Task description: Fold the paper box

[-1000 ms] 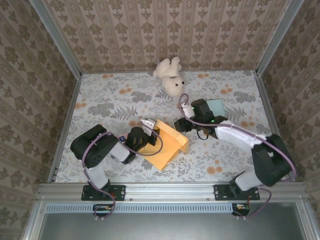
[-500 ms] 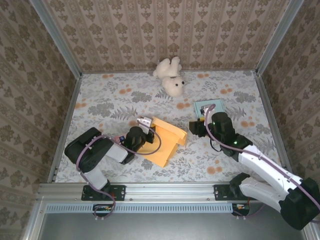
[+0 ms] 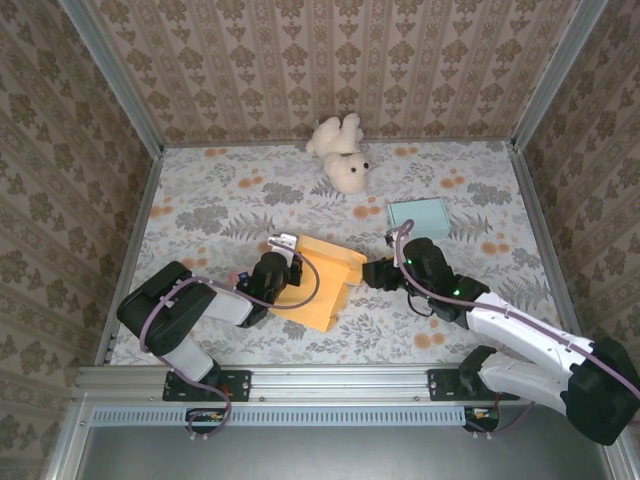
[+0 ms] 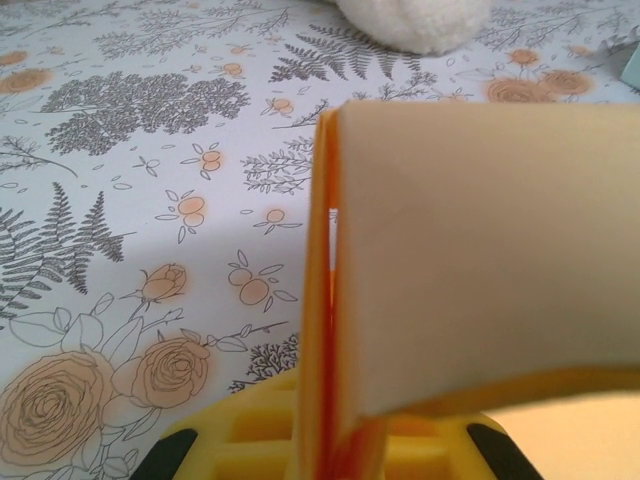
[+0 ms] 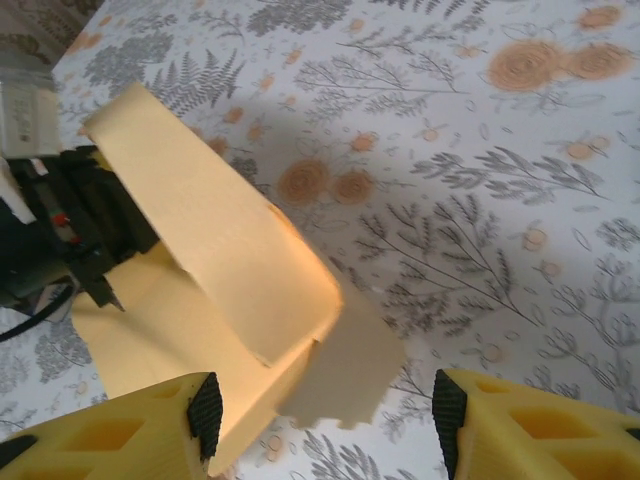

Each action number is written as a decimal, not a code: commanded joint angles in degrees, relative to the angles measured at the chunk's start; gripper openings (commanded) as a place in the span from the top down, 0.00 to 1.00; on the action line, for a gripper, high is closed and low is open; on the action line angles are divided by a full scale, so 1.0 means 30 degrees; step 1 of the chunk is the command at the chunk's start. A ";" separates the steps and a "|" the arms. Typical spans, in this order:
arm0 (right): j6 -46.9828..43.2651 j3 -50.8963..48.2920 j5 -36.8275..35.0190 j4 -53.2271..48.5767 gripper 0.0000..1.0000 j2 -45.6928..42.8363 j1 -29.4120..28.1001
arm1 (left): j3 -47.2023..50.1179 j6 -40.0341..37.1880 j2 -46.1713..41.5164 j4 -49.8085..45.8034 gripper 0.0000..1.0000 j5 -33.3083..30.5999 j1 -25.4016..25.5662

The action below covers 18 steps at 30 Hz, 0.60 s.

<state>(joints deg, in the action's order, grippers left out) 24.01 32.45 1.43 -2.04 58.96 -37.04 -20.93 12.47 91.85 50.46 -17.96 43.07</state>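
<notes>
The right gripper (image 3: 374, 275) has swung back to the paper box (image 3: 322, 282) mid-table, jaws now spread wide at its loose flap; the left gripper (image 3: 288, 268) stays pinched on the opposite edge, so another fold looks imminent

Paper box (image 4: 470, 260) blurred, cut off right; teddy (image 4: 415, 22) cropped at top.

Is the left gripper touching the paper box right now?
Touching. The left wrist view shows a wall of the paper box pinched inside the shut left gripper.
</notes>
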 commanded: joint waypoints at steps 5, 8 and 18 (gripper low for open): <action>-0.0089 0.2038 -0.0959 0.0703 0.38 0.3627 -0.0283 | -0.0554 0.0413 -0.0343 -0.0354 1.00 -0.0636 0.0274; -0.0119 0.2338 -0.0897 0.1052 0.38 0.4872 -0.0282 | -0.0555 0.0371 -0.0326 -0.0412 1.00 -0.0728 0.0325; 0.0757 0.0909 0.0620 0.4612 0.38 0.6339 -0.0311 | -0.0610 0.0918 0.0059 -0.0198 1.00 -0.0471 0.0417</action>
<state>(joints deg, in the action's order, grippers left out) 24.47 37.19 0.82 5.04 76.97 -37.67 -21.10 13.34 91.88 48.99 -19.38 43.86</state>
